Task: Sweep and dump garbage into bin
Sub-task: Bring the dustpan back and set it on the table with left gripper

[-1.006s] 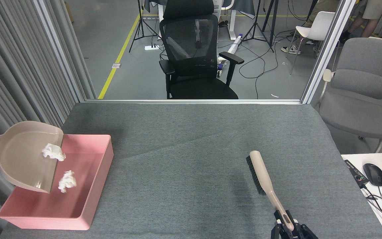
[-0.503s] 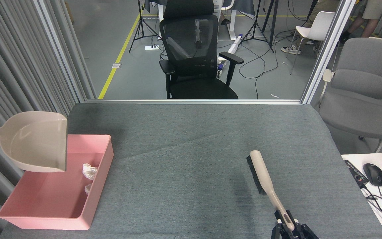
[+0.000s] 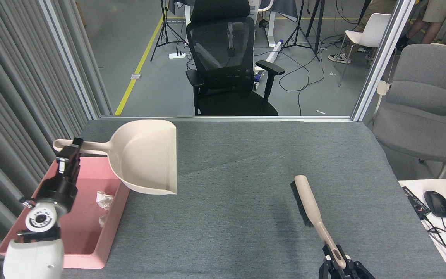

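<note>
- Two small crumpled white paper tissue wads [image 3: 104,199] lie inside the large shallow pink plastic bin [image 3: 91,260], both close against its right wall, one a little nearer the robot than the other.
- That pink bin sits at the left edge of the grey fabric-covered table [image 3: 238,228].
- On the left, the black left gripper [image 3: 71,152] is clamped on the long handle of the beige plastic dustpan [image 3: 149,157], gripping near the handle's far end.
- This dustpan is held above the table with its scoop reaching right, past the bin's far right corner; its hollow faces the camera and nothing lies in it.
- At the bottom edge, the right gripper [image 3: 341,265] is closed around the handle end of the beige hand brush with dark bristles [image 3: 311,207].
- Its brush head points away from the robot over the right half of the table, bristles turned to the left; whether they touch the cloth cannot be told.
- Beyond the table stands a black mesh office chair [image 3: 227,62], and a grey padded chair [image 3: 424,100] is off to the right.
- A black computer mouse [image 3: 436,203] rests on a white desk [image 3: 424,184] at the right edge.
</note>
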